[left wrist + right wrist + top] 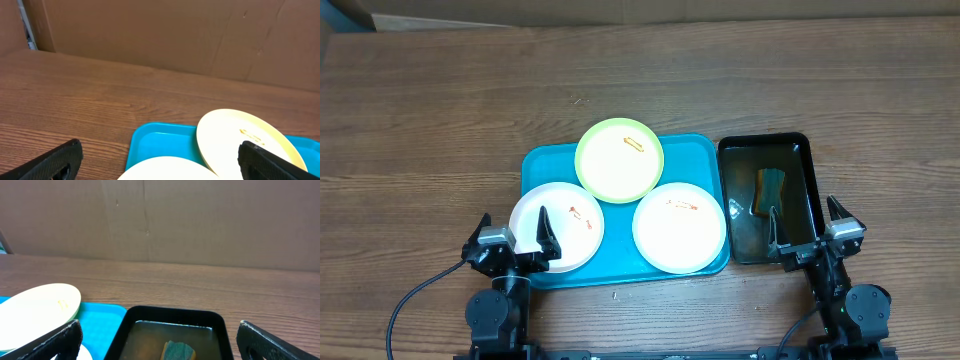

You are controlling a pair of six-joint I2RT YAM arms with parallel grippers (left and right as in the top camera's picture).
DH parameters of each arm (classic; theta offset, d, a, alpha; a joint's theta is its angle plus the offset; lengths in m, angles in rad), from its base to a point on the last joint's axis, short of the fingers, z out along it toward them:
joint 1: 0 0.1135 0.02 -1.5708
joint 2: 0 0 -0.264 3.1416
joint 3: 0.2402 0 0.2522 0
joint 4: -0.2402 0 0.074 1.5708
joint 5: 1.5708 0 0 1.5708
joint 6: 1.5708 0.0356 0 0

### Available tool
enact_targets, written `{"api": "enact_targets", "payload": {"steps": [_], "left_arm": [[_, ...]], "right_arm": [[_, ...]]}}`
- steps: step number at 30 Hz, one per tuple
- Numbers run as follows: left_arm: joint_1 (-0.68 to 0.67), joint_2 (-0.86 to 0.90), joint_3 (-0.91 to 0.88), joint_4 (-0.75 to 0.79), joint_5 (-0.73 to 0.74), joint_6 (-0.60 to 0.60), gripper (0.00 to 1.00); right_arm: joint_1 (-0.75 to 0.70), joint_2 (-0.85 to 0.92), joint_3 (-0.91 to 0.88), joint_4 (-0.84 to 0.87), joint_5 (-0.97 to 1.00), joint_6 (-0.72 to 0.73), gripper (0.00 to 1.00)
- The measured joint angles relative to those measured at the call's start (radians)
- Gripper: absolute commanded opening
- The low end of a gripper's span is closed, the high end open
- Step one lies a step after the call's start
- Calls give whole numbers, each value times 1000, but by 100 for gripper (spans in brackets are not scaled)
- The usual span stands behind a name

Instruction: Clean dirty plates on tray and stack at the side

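Three plates lie on the teal-blue tray (545, 160). The pale yellow-green plate (619, 160) is at the back; it also shows in the left wrist view (235, 137) and the right wrist view (37, 312). A white plate (570, 232) is at the front left, a second white plate (679, 227) at the front right. All carry small orange-red smears. My left gripper (515, 232) is open over the front-left plate's near edge (170, 170). My right gripper (810, 225) is open and empty over the black tray's near end.
A black tray (810, 160) holding water and a yellow-green sponge (770, 190) stands right of the teal tray; it shows in the right wrist view (172, 314) with the sponge (179, 351). Brown cardboard stands behind the wooden table.
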Motion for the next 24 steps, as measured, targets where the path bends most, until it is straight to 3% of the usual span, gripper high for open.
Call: {"api": "enact_targets", "payload": {"steps": [24], "left_arm": [[0, 0, 0, 0, 0, 0, 100]], "right_arm": [[0, 0, 0, 0, 0, 0, 100]]}}
